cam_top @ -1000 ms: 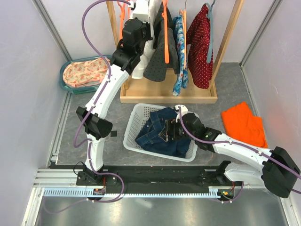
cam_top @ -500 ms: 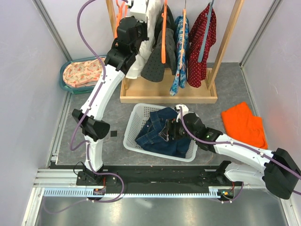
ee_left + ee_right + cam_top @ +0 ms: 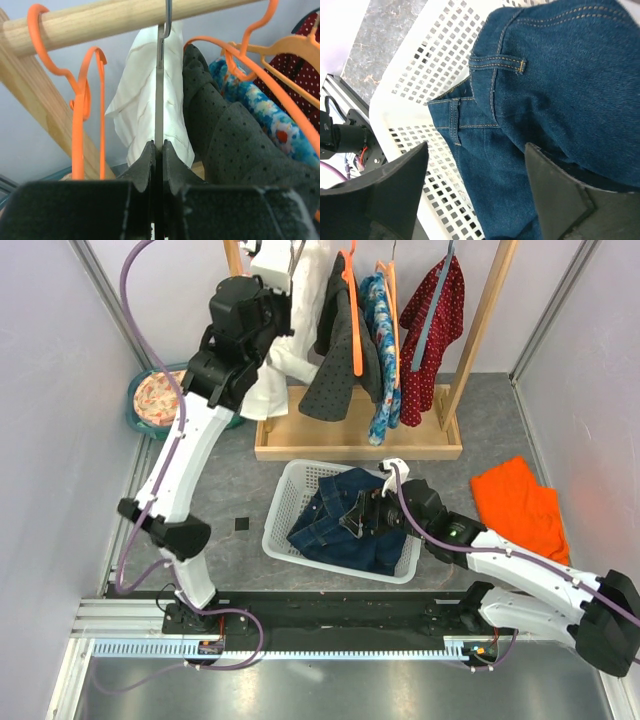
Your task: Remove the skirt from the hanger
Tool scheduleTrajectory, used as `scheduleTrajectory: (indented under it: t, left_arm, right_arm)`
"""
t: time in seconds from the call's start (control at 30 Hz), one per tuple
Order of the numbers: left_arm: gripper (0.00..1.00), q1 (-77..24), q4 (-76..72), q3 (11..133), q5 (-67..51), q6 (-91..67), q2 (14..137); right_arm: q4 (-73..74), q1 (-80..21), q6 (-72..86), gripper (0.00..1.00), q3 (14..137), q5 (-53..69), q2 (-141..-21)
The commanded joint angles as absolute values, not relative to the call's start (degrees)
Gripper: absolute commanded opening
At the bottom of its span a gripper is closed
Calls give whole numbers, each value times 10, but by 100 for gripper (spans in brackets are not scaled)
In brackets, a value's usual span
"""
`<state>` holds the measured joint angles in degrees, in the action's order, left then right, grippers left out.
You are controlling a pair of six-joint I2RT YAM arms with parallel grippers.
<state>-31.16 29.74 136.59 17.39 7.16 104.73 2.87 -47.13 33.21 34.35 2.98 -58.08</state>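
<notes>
My left gripper (image 3: 157, 150) is shut on the thin grey metal stem of a hanger (image 3: 159, 90), whose hook sits over the wooden rail (image 3: 115, 20). A white garment (image 3: 150, 115) hangs on that hanger; in the top view it (image 3: 275, 365) hangs at the rack's left end, just right of my left gripper (image 3: 268, 268). My right gripper (image 3: 476, 150) is open and empty just above a blue denim garment (image 3: 555, 75), which lies in the white basket (image 3: 285, 502). In the top view my right gripper (image 3: 365, 515) hovers over the basket's middle.
On the rail hang a dark grey dotted garment (image 3: 340, 370) on an orange hanger, a blue floral one (image 3: 385, 350) and a red dotted one (image 3: 425, 330). Empty orange hangers (image 3: 82, 115) hang at the left. A teal tub (image 3: 150, 400) sits far left, and an orange cloth (image 3: 520, 505) lies at the right.
My left arm has swung left and up, carrying the hanger and white garment leftward along the rail. The other garments have swayed. My right gripper has barely moved.
</notes>
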Motion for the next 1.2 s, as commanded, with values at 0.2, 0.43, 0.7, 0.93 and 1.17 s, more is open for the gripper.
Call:
scheduleTrajectory:
  t: [0.2,0.43,0.7,0.93,1.17]
  left_arm:
    - [2,-330,333,1201,130,107,800]
    - [2,-345,434,1186,104,60,721]
    - [2,-345,455,1145,80,37,693]
    - [2,-345,463,1149,62,27,692]
    - [2,-346,474,1143,46,18,679]
  right_arm:
    - [93,-472,275,98,485,11,-537]
    - [62,-496,242,98,585,26,-554]
    - [115,-701,77,98,785,-146,-689]
    - [161,-823,-100,98,886,-326,-802]
    - [141,-822,-165,98,923,-362,-852]
